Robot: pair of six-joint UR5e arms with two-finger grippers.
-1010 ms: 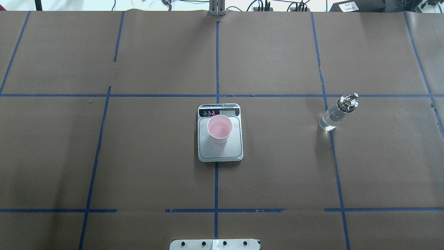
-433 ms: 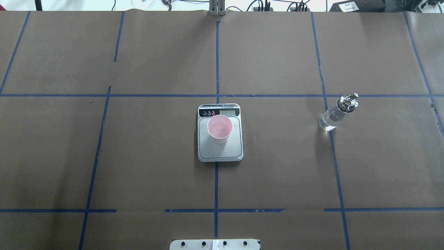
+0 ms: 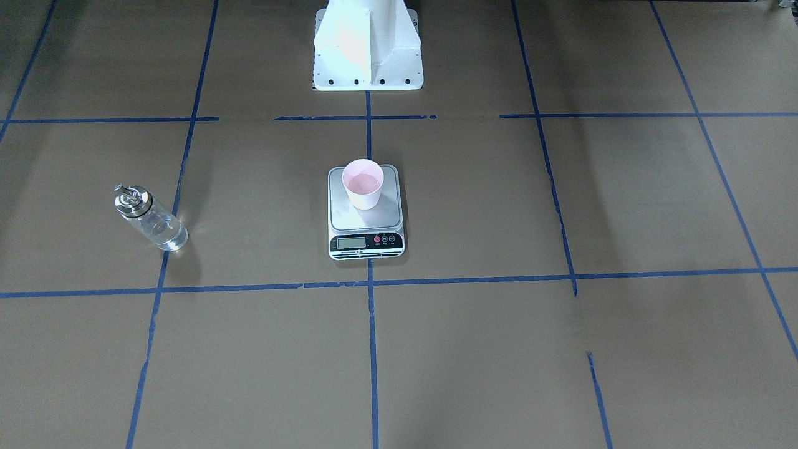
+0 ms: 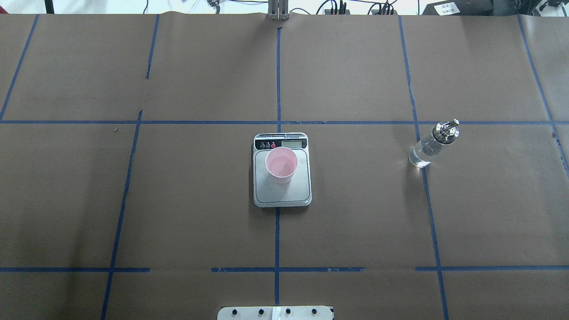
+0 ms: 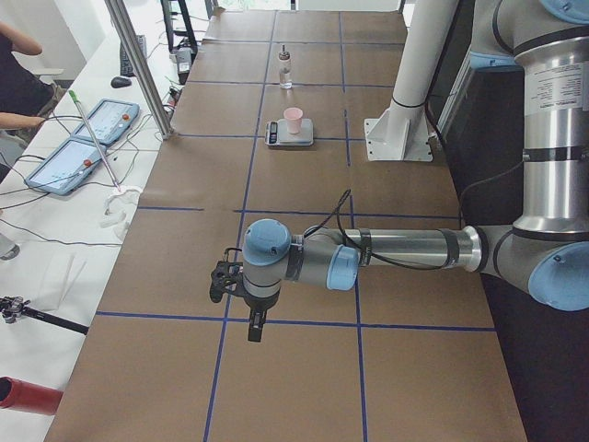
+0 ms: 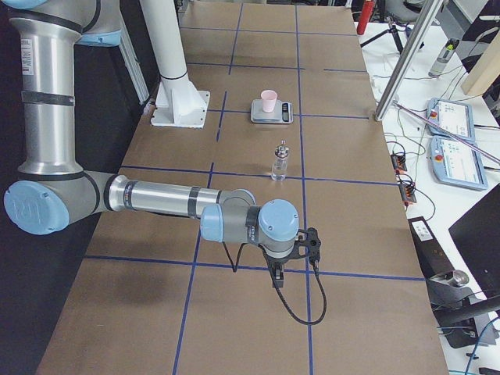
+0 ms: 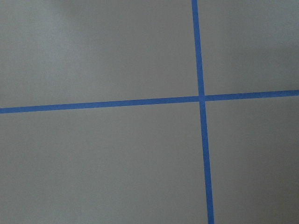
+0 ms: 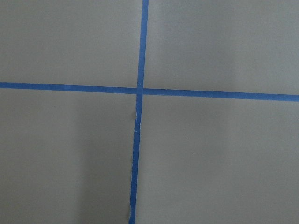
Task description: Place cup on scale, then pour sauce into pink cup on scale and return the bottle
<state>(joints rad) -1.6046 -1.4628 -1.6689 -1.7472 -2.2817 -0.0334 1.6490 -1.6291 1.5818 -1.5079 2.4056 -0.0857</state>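
In the left side view, the left arm (image 5: pixel 405 247) fills the lower right of the frame. Its upper link stands upright at the right edge, the elbow is bent, and the forearm lies level, reaching to centre-left. The left pincer (image 5: pixel 255 328) points straight down; its jaw state cannot be told. In the right side view, the right arm (image 6: pixel 156 199) mirrors this from the left edge. The right pincer (image 6: pixel 275 279) hangs downward at lower centre, its jaw state likewise unclear.
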